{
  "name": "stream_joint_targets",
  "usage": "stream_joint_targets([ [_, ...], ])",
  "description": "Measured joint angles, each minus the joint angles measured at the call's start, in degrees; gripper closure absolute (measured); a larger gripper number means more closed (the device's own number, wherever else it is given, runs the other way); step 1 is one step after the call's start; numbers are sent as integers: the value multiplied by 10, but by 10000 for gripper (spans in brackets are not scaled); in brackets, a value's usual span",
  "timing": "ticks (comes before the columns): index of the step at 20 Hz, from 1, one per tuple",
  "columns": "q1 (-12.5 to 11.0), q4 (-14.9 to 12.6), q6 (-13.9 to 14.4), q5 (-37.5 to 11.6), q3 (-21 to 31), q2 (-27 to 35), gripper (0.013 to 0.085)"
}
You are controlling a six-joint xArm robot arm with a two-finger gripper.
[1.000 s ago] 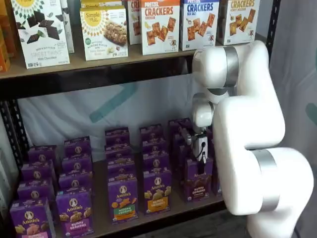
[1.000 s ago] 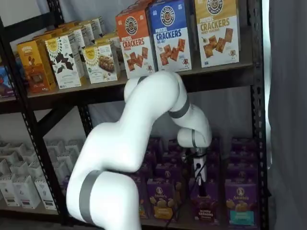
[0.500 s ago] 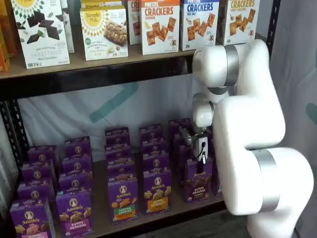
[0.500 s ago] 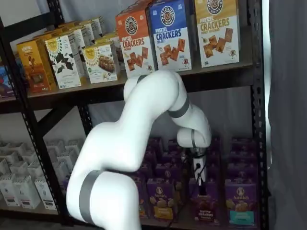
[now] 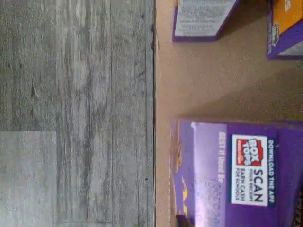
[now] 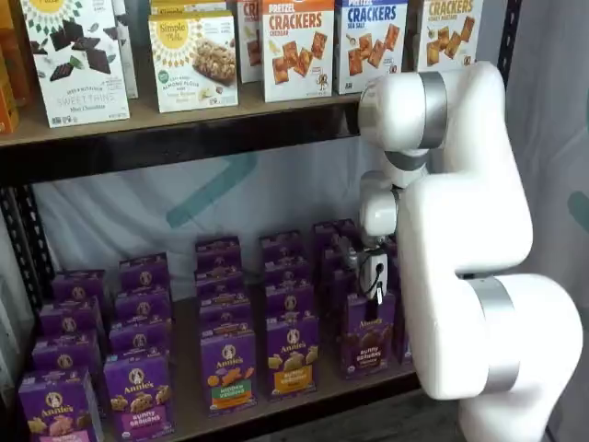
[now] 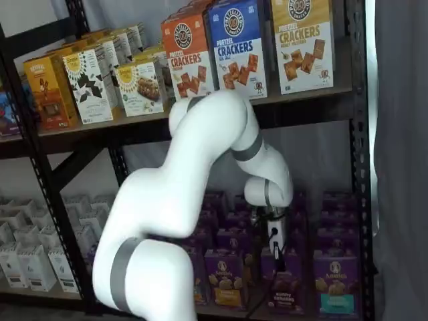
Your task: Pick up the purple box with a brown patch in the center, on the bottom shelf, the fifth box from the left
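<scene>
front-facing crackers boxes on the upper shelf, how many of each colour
orange crackers box: 1
blue crackers box: 1
yellow crackers box: 1
total: 3

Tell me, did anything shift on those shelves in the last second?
Only the arm: its upper joint rose slightly. The gripper stays at the top of the purple box; whether it grips, I cannot tell. The boxes on the bottom shelf look unmoved.
</scene>
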Motion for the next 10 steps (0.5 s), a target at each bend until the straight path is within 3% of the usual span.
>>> stream_joint_targets([
  [10,3,11,-8,-50,141,-98,730],
])
